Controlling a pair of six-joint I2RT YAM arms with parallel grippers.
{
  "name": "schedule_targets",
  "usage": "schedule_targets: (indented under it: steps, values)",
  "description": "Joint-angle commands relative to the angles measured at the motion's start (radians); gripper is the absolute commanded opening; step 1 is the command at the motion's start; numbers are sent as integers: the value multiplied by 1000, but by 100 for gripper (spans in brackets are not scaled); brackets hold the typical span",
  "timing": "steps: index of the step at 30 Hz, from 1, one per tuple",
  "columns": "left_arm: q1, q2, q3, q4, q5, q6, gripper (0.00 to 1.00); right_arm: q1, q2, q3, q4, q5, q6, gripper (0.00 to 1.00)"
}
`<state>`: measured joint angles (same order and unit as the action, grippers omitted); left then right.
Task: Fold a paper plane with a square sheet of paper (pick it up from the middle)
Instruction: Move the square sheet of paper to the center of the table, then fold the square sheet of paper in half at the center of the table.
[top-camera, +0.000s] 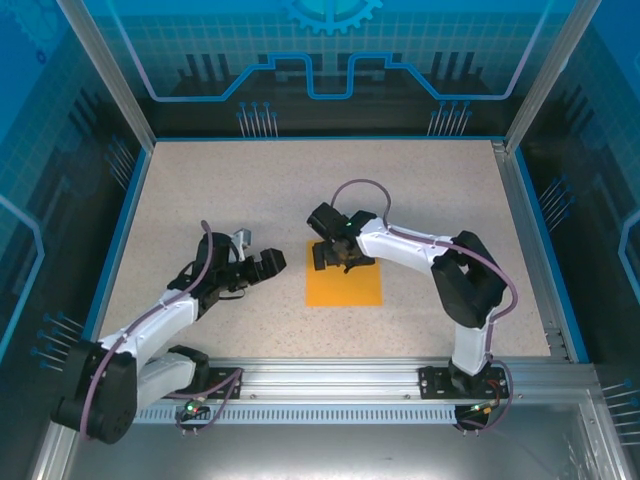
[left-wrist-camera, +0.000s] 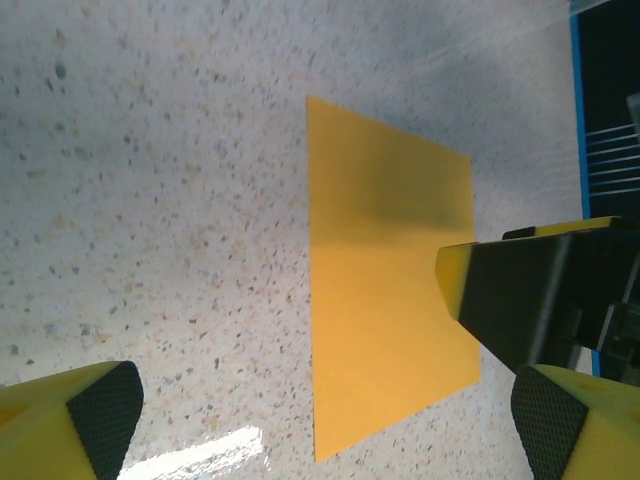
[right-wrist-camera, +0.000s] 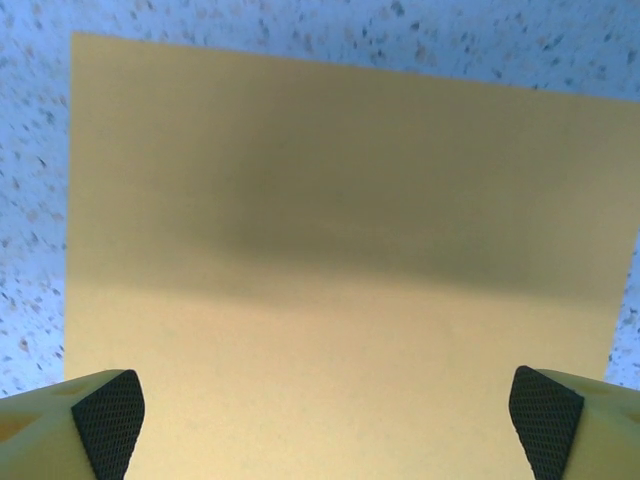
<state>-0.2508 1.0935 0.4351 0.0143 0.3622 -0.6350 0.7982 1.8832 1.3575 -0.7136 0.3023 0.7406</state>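
Speckled tabletop inside blue rim; patterned blue panels behind

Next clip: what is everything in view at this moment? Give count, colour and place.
square sheet of paper: one, bright orange, flat on the table, right of centre.
table: one, speckled beige with blue edging, inside the enclosure.
enclosure panels: several, blue with printed patterns, behind and beside the table.
mounting rail: one, silver, along the table's near edge.
left arm: one, white and black, reaching in from near left.
right arm: one, white and black, reaching in from near right.
left end effector: one, black with yellow fingers, open, left of the sheet and apart from it.
right end effector: one, same colours, open, over the sheet's far part.
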Motion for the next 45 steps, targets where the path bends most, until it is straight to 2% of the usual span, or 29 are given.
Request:
schedule_targets:
  steps: [1, 6, 12, 28, 39, 45]
  values:
    - [-8, 29, 33, 38, 40, -30, 99, 13, 61, 34, -52, -48, -2, 95]
    - [-8, 63, 58, 6, 45, -16, 99, 11, 150, 121, -121, -47, 53, 92]
    - [-13, 111, 81, -11, 97, 8, 99, -1, 171, 153, -149, -43, 129, 93]
    - [-27, 149, 114, -21, 99, 35, 99, -2, 259, 133, -145, -90, 135, 95]
    - [-27, 129, 113, -48, 100, 57, 99, -2, 164, 174, -183, -28, 118, 96]
    - [-27, 134, 113, -44, 102, 55, 99, -14, 181, 153, -142, -52, 115, 97]
